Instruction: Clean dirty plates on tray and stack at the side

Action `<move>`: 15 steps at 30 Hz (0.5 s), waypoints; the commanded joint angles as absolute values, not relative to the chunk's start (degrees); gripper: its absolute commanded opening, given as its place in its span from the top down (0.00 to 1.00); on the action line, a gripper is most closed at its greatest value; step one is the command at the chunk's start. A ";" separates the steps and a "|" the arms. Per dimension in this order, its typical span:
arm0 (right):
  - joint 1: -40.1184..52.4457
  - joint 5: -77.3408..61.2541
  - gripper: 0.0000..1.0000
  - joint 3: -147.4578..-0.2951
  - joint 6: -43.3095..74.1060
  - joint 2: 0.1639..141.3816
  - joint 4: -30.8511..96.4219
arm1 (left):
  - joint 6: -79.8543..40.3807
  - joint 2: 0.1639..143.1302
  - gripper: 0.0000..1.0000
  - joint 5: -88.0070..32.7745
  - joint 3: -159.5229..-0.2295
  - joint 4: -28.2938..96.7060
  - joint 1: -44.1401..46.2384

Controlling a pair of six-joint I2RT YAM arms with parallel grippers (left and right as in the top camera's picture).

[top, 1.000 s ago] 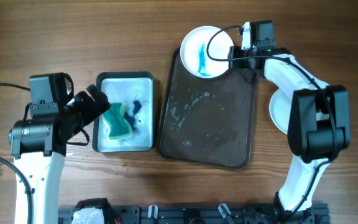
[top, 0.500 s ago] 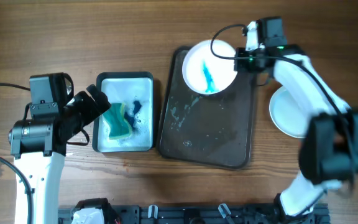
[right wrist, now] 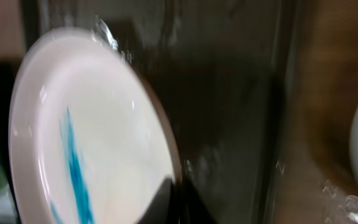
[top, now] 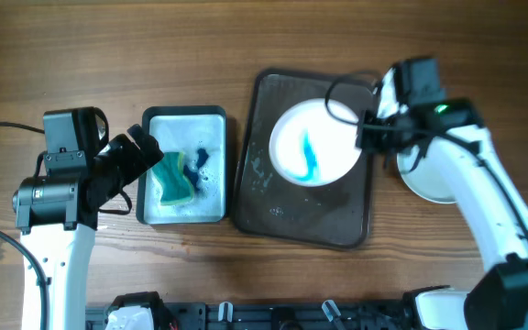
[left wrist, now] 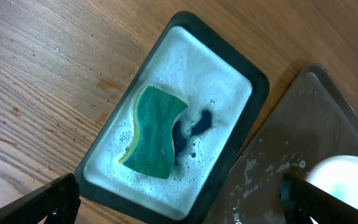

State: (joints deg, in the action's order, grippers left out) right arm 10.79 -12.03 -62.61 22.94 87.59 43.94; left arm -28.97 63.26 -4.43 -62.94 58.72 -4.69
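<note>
R pincer (top: 367,136) pinches rim of blue-smeared plate (top: 312,142), held over tray (top: 278,215); not yet washed. L pincer (top: 152,151) spread wide above basin (top: 186,114) w/ sponge (top: 174,180). Side plate (top: 422,181) on tabletop (top: 108,55) at right, prob. stack begun.

I log on screen:
1 plate (top: 291,136), white, blue streak.
2nd plate (top: 420,183), plain white.
Tray (top: 287,211), dark brown, pale flecks.
Basin (top: 184,110), blackish rim, whitish foam, dark blue blot.
Sponge (top: 174,181), green, yellow edge.
Table (top: 154,55), brown wood grain.
</note>
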 commanded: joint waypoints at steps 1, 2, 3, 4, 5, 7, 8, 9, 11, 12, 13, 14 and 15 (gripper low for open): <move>12.23 -12.95 0.96 -49.76 38.24 88.40 30.72 | -28.71 63.05 0.00 -4.91 -63.88 58.59 -5.04; 12.27 -12.93 0.96 -47.46 39.11 88.40 27.18 | -28.71 63.05 0.00 -4.91 -63.88 58.59 -5.04; 12.27 -12.95 0.96 -44.47 40.45 88.40 22.92 | -28.71 63.05 0.00 -4.91 -63.88 58.59 -5.04; 12.27 -12.95 0.96 -43.16 41.71 88.40 21.39 | -28.71 63.07 0.00 -4.91 -63.88 58.59 -5.04; 12.27 -12.95 0.96 -41.76 42.70 88.40 19.97 | -28.71 63.05 0.00 -4.91 -63.88 58.59 -5.04; 12.27 -12.43 0.89 -40.75 42.04 88.40 19.90 | -28.97 63.05 0.00 -4.97 -63.88 58.37 -5.04; 12.27 -12.05 0.74 -40.82 40.88 88.36 20.78 | -28.95 63.05 0.00 -5.10 -63.88 57.82 -5.04; 12.27 -12.14 0.66 -40.86 38.57 87.99 21.10 | -28.97 63.05 0.00 -5.15 -63.88 57.30 -5.04; 12.23 -12.08 0.57 -41.87 32.93 86.63 23.81 | -28.97 63.05 0.00 -5.17 -63.88 57.06 -5.04; 12.19 -12.08 0.57 -42.50 31.11 85.93 25.19 | -28.99 63.05 0.00 -5.69 -63.88 57.04 -5.04; 12.21 -12.08 0.57 -43.44 28.40 84.79 26.92 | -28.95 63.05 0.00 -7.79 -63.88 57.30 -5.04; 12.21 -12.08 0.58 -44.45 25.91 83.46 28.64 | -28.95 63.05 0.00 -9.96 -63.88 57.98 -5.04; 12.21 -12.10 0.58 -46.02 23.05 81.21 31.20 | -28.93 63.18 0.00 -13.32 -63.88 57.78 -4.99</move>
State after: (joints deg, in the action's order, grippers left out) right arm 12.19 -12.21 -41.58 32.34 86.54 28.03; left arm -28.99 63.26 -5.21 -62.96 57.36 -4.69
